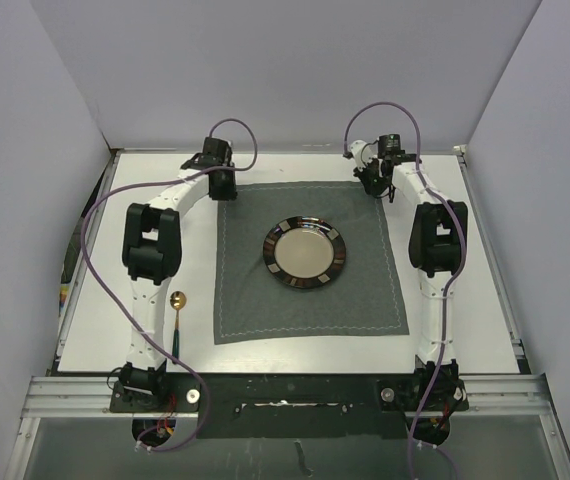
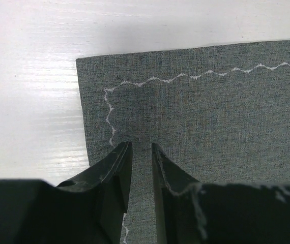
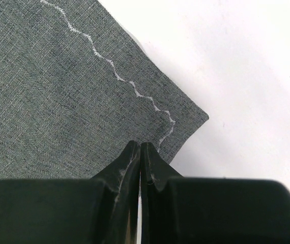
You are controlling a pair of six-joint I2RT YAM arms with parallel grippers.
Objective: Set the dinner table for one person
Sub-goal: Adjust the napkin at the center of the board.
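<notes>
The white dinner table carries a dark grey stitched placemat in the middle. A dark-rimmed plate lies on the mat. A gold spoon lies on the table left of the mat. My left gripper is at the mat's far left corner; in the left wrist view it is open a narrow gap just above the flat cloth. My right gripper is at the far right corner; in the right wrist view it is shut on the mat's edge.
White walls enclose the table on the left, right and far sides. Purple cables loop above both wrists. Bare table shows beyond the mat's corners in the left wrist view and the right wrist view. The arm bases stand at the near edge.
</notes>
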